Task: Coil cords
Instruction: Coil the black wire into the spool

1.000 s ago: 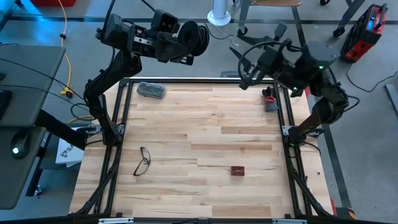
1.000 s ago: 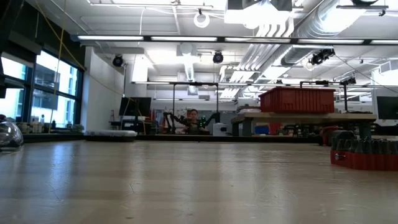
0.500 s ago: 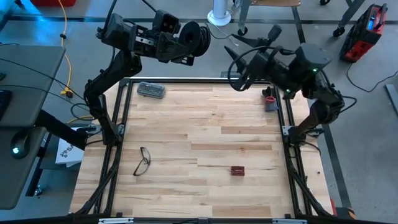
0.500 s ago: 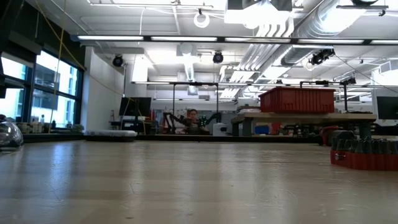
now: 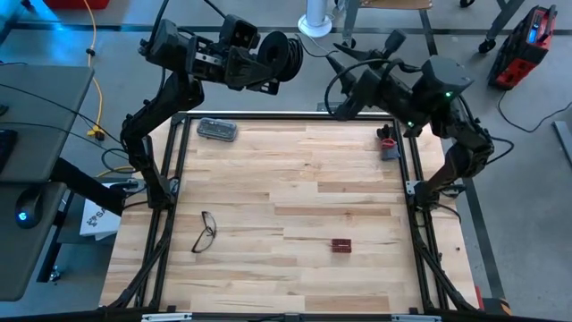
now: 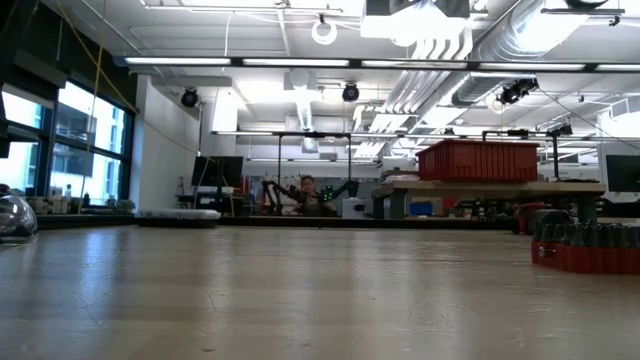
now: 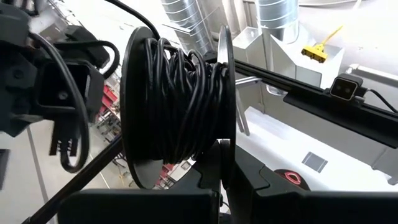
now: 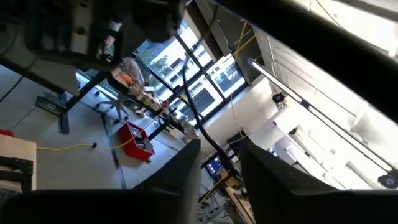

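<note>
Left hand (image 5: 268, 64) is up off the counter past the far edge, fingers pressed together on the round black reel (image 5: 284, 55) wound thick with dark cord; in the left wrist view the reel (image 7: 177, 106) sits edge-on just past the fingers, wire packed between its two flat flanges. Reel hangs in the air, above the floor beyond the light wooden butcher-block counter (image 5: 286, 224), not over it.

Right hand (image 5: 341, 97) is also raised, just beyond the far edge and right of centre, pointing toward the left hand with a gap between the two. In the right wrist view its two dark fingers (image 8: 186, 174) stand a little apart with a thin dark cord (image 8: 198, 121) running down into the gap; probably pinching it, but contact isn't clear from this angle. A dark loop of cord (image 5: 344, 85) shows at the right hand in the high view.

On the counter: a clear oblong plastic case (image 5: 217, 130) near the far left corner, black-framed eyeglasses (image 5: 206, 232) toward the near left, a small dark red block (image 5: 341, 244) near centre-right, and a small red-and-grey object (image 5: 388, 143) by the far right rail. All well apart from both hands.

Low view shows the counter top (image 6: 300, 300) with a red-and-grey item at the right edge and a clear shiny one at the far left, and the room behind.
</note>
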